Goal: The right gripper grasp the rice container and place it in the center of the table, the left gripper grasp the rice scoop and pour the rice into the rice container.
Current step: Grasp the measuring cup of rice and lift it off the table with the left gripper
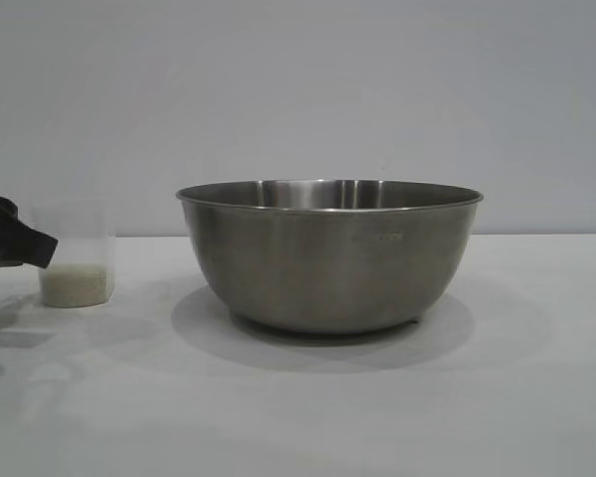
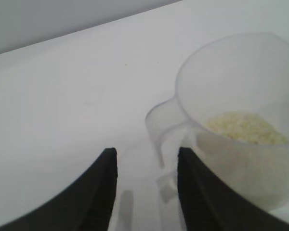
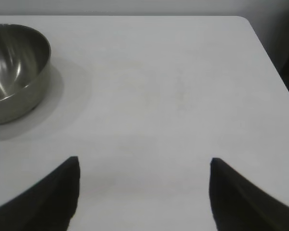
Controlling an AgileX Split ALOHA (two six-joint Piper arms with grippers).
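The rice container is a wide steel bowl that stands in the middle of the table. The rice scoop, a clear plastic cup, stands upright at the left with rice in its bottom. My left gripper reaches in from the left edge, beside the scoop. In the left wrist view the left gripper is open. The scoop's loop handle lies in the gap without being pinched, and the rice shows inside the cup. My right gripper hangs open over bare table, well away from the rice container.
The table's far edge and rounded corner show in the right wrist view, with a dark drop beyond them. A plain grey wall stands behind the table.
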